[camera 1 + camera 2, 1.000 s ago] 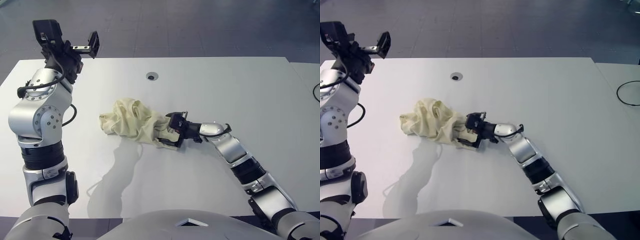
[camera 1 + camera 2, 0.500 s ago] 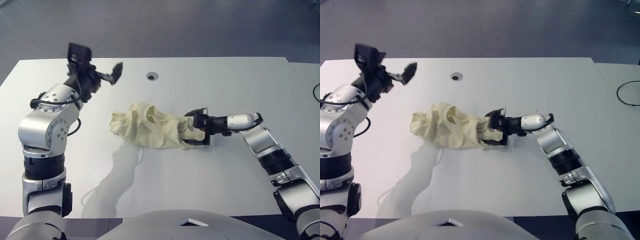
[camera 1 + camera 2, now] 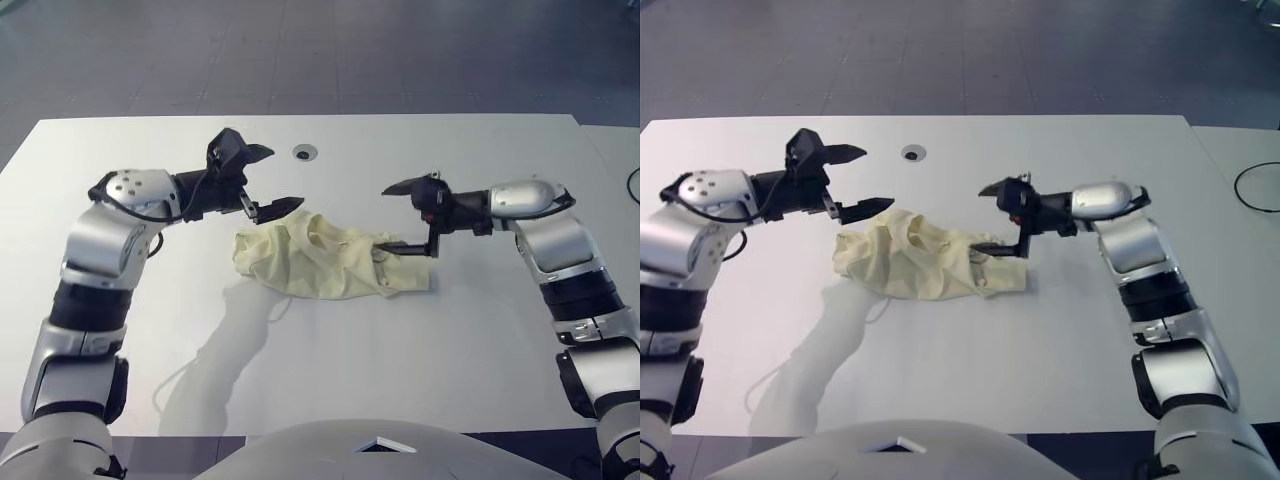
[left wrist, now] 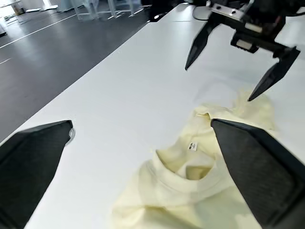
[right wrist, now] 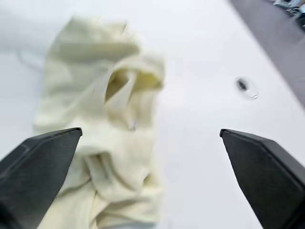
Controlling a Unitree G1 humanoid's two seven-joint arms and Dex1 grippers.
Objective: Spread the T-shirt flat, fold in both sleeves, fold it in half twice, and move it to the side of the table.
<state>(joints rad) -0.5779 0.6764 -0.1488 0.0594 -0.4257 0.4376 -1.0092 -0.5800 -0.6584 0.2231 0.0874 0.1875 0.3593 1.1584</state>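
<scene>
A pale yellow T-shirt (image 3: 320,265) lies crumpled in a heap at the middle of the white table (image 3: 480,330). My left gripper (image 3: 268,180) hovers open just above the heap's far left end, with nothing between its fingers. My right gripper (image 3: 394,217) is open over the heap's right end, both its fingers well above the cloth. The left wrist view looks between its own fingers (image 4: 33,162) onto the shirt's collar (image 4: 188,174), with the right gripper (image 4: 224,76) beyond. The right wrist view looks down on the bunched T-shirt (image 5: 100,109).
A small round cable hole (image 3: 304,152) sits in the table behind the shirt. Bare tabletop surrounds the heap on every side. A second table with a black cable loop (image 3: 1255,185) adjoins at the right. Dark floor lies past the far edge.
The right gripper dragged the shirt to the right, then let go, opened and lifted. The left arm swung down from high at the left to the shirt's far left end.
</scene>
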